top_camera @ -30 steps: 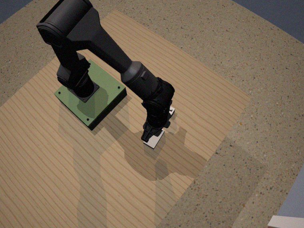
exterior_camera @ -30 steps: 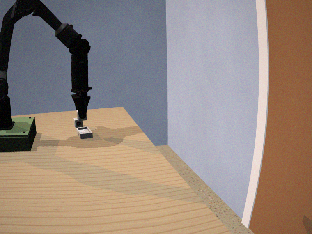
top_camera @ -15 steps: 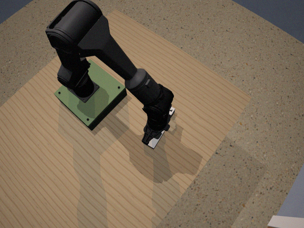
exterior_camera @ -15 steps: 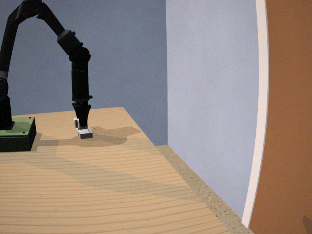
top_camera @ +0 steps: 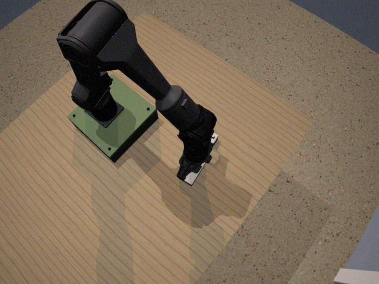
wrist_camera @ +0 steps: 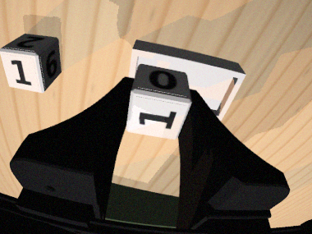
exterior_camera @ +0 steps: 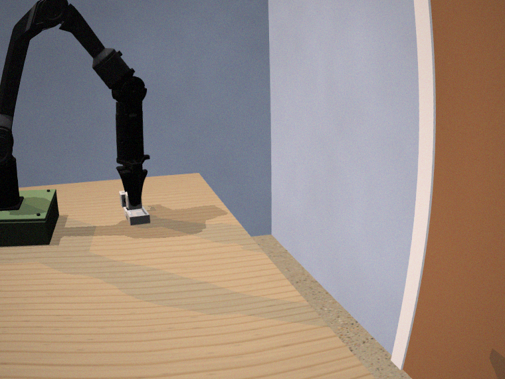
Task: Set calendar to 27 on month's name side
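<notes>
My gripper [exterior_camera: 134, 205] [wrist_camera: 158, 97] points down, shut on a cube [wrist_camera: 158, 115]. In the wrist view this cube shows a sideways 1 on its light face and a 0 on its dark face. It is low over or in one end of the white tray [top_camera: 191, 180] [exterior_camera: 139, 219] [wrist_camera: 186, 53]; whether it touches the tray's floor is hidden. The tray lies on the table, and the visible part of its inside holds no cube. The other cube [top_camera: 214, 138] [exterior_camera: 123, 199] [wrist_camera: 23, 72] stands on the table outside the tray, showing 1, 2 and 6 in the wrist view.
The green base block [top_camera: 138, 104] [exterior_camera: 31, 231] carries the arm, on the wooden table [top_camera: 47, 202] [exterior_camera: 168, 332]. The loose cube is a short way from the tray's end, beside the gripper. The table's edge lies beyond the tray, away from the base.
</notes>
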`<action>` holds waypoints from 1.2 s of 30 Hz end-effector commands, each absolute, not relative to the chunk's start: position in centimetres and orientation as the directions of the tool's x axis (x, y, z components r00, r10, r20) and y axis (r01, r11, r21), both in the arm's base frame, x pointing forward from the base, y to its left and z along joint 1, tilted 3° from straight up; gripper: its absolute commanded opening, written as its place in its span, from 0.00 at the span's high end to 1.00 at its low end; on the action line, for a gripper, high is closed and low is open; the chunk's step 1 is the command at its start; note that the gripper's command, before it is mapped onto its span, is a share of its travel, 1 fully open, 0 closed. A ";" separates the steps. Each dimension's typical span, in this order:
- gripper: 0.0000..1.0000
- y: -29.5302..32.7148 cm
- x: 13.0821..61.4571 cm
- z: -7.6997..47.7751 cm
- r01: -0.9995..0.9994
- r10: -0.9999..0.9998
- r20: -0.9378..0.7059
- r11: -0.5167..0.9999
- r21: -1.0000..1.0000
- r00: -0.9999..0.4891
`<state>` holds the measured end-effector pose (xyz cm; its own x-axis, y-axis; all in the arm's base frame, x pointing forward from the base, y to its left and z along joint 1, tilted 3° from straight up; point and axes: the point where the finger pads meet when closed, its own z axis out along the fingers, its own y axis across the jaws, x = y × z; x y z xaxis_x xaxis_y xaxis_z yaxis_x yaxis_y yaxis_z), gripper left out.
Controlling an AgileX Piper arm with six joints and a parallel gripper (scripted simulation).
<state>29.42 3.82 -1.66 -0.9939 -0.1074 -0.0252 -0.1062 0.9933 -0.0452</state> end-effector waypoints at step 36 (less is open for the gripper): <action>0.65 3.7 29.4 -2.5 -0.105 -0.106 -0.022 0.993 -0.046 -0.994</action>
<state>29.43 3.79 -2.27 -0.9939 -0.1074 -0.0256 -0.1062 0.9933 -0.0453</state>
